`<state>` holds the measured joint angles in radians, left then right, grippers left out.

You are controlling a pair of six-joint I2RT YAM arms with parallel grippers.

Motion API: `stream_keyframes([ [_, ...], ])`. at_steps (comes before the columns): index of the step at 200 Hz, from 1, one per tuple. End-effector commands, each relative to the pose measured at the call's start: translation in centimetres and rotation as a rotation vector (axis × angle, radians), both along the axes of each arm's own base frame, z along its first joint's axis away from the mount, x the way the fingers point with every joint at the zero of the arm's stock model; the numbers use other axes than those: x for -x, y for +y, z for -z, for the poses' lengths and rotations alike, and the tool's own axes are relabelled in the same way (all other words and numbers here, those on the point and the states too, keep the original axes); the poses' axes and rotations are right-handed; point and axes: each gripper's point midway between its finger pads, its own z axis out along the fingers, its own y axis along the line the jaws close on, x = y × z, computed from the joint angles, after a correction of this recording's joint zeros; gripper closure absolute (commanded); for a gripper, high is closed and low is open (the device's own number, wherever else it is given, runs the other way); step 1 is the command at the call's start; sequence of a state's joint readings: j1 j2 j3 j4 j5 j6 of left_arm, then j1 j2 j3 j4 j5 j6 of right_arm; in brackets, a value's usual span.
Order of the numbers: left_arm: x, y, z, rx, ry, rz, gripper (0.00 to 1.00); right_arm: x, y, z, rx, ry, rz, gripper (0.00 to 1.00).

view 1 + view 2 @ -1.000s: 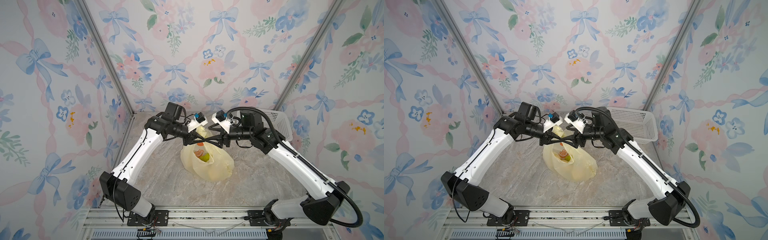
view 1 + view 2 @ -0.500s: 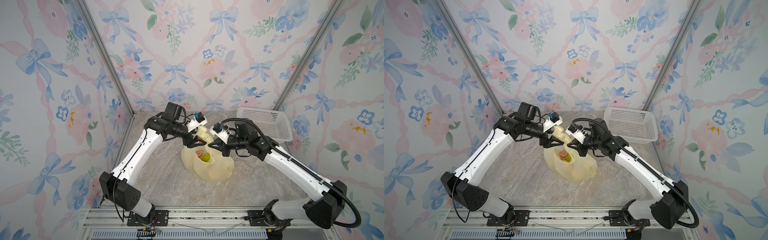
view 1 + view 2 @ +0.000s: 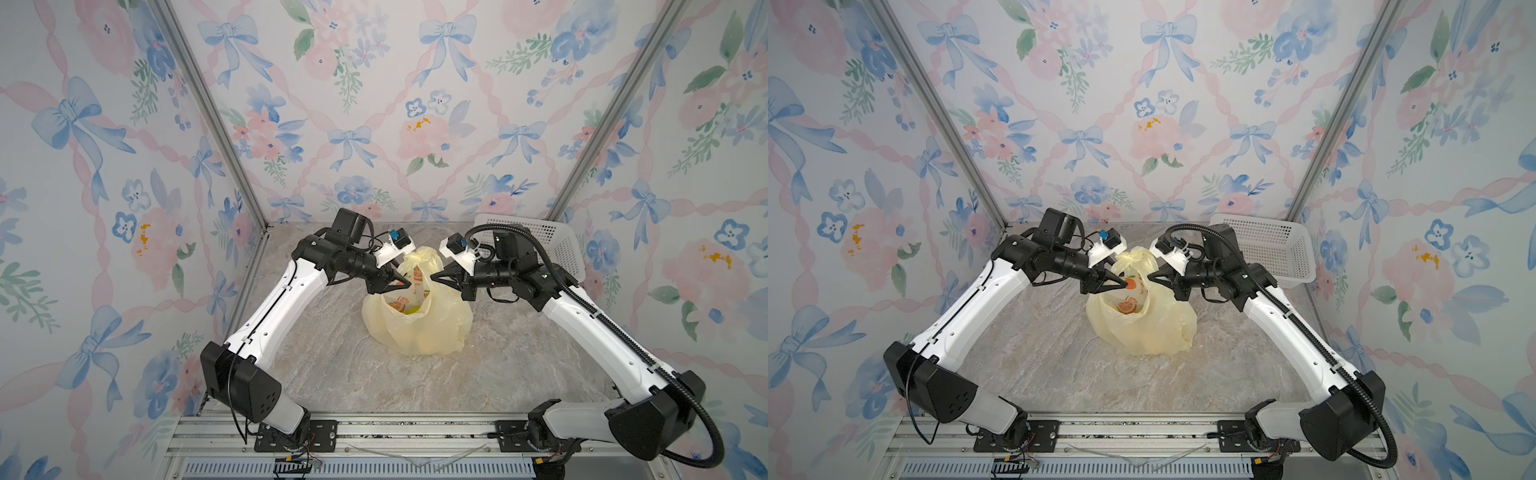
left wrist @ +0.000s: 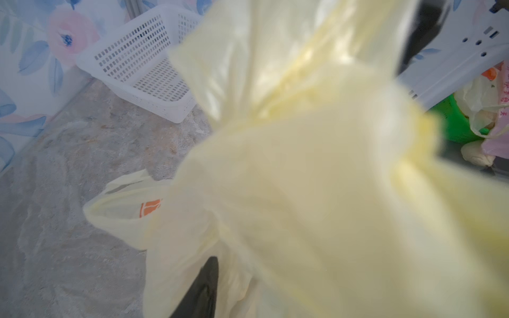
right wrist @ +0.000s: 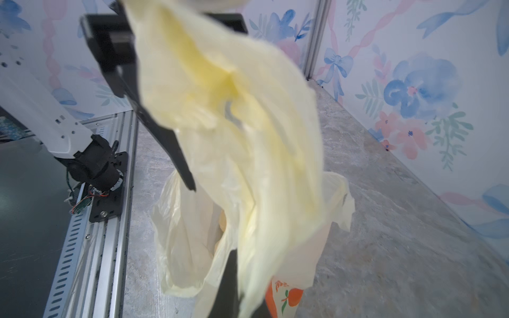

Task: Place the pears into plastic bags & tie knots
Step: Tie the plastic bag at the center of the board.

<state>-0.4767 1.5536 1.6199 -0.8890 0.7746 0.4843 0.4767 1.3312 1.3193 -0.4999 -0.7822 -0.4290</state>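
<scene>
Top views both: plastic bag point(image 3: 415, 328) upright at worktop point(image 3: 519, 374) centre, directly between left pincer point(image 3: 407, 285) and right pincer point(image 3: 434, 277), handles pointing up, equally near each. Holds the pears point(image 3: 411, 309), green glimpsed through mouth. Right pincer clenched on handle film; left unreadable under film. White basket point(image 3: 555, 245) empty.

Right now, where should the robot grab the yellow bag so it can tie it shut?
By the handle strips standing up above the mouth of the bag, one from each side. They are thin and bunched, so jaws can close round them; the body below is bulging and too wide.
</scene>
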Motion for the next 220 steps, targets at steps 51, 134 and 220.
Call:
stream_keyframes([
  [51, -1.7, 0.0, 0.5, -0.046, -0.009, -0.073, 0.63, 3.1, 0.1, -0.3, -0.073, -0.041, -0.088, 1.0],
  [134, -3.3, 3.0, 0.6, -0.137, -0.077, -0.242, 0.18, 5.6, 3.8, -1.1, -0.086, -0.035, -0.242, 1.0],
  [220, -2.6, 8.2, 0.5, -0.196, -0.12, -0.42, 0.12, 2.7, 5.3, -0.3, 0.012, -0.038, -0.161, 1.0],
])
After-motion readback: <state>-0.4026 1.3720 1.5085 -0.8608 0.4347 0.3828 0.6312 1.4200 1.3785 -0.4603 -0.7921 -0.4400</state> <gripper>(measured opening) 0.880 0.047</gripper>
